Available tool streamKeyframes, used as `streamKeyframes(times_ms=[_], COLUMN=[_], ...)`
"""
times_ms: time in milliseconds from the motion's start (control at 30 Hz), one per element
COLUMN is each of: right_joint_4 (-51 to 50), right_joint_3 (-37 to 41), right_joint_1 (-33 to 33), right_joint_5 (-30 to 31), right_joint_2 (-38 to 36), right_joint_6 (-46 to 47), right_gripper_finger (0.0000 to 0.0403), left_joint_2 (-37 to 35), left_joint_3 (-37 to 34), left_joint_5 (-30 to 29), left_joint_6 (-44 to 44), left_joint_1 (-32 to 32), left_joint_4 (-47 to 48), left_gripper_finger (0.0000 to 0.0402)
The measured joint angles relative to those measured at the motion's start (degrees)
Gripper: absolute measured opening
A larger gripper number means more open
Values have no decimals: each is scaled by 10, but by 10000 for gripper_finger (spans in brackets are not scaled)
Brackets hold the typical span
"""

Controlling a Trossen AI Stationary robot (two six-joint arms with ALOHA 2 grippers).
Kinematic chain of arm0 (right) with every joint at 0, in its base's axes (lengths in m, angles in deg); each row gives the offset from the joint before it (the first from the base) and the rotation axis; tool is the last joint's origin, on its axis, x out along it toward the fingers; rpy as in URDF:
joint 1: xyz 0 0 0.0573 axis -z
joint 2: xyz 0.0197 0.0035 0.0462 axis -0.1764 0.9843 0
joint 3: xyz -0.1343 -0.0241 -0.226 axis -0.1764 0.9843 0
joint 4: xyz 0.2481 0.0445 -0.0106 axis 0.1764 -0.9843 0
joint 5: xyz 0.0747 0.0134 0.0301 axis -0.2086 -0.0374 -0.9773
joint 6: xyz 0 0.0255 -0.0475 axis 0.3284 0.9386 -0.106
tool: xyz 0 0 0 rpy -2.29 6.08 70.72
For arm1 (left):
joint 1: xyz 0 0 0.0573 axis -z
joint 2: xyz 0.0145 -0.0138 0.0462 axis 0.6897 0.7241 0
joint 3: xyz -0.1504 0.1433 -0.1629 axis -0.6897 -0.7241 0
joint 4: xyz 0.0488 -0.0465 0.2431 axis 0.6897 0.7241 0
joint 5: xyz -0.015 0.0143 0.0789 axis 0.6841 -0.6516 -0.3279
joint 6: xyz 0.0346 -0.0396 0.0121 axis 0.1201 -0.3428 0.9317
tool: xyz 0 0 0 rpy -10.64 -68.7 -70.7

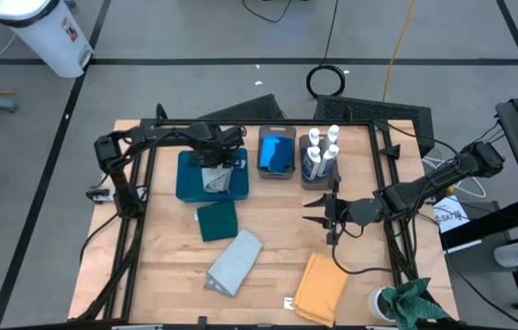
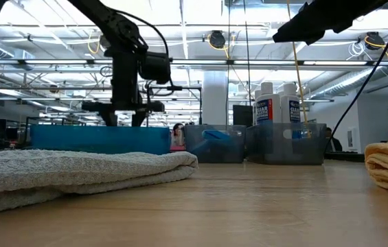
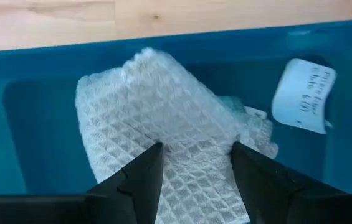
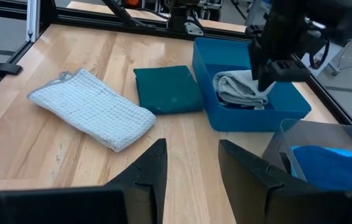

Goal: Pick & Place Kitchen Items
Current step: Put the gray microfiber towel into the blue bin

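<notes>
Left gripper [image 3: 193,167] fingers part-open over the pale grey waffle-weave cloth [image 3: 157,118], about to grasp it in the flat teal tray [image 1: 188,184]; right gripper [image 1: 318,211] waits mid-table, fingers apart, empty.

Two dark, slim robot arms were built from black tubular links and blocky joints, with thin black cables running along them. The left gripper [image 3: 191,180] and the right gripper [image 4: 188,171] each ended in two matte black, wedge-shaped fingers [image 3: 141,177] with angled edges.
</notes>
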Motion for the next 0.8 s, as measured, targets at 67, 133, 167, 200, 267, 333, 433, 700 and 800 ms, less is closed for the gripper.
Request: streamKeyframes(times_ms=[67, 133, 167, 200, 267, 333, 433, 700, 800], right_joint_4=[0, 0, 0, 0, 0, 0, 0, -1, -3], right_joint_3=[0, 0, 0, 0, 0, 0, 0, 0, 0], right_joint_1=[0, 0, 0, 0, 0, 0, 0, 0, 0], right_joint_5=[0, 0, 0, 0, 0, 0, 0, 0, 0], right_joint_2=[0, 0, 0, 0, 0, 0, 0, 0, 0], right_joint_6=[4, 4, 4, 4, 4, 4, 4, 4, 4], right_gripper_finger=[116, 116, 116, 116, 116, 116, 116, 116, 116], left_joint_2=[5, 4, 4, 4, 4, 4, 4, 4, -1], left_joint_3=[0, 0, 0, 0, 0, 0, 0, 0, 0], left_joint_5=[20, 35, 40, 42, 43, 49, 66, 70, 72], left_joint_6=[8, 15, 14, 13, 13, 10, 6, 29, 42], left_joint_1=[-6, -13, -15, -18, -21, -24, -24, -31, -31], left_joint_4=[2, 4, 5, 7, 7, 8, 8, 9, 12], left_gripper_finger=[191, 191, 191, 190, 181, 160, 110, 14, 6])
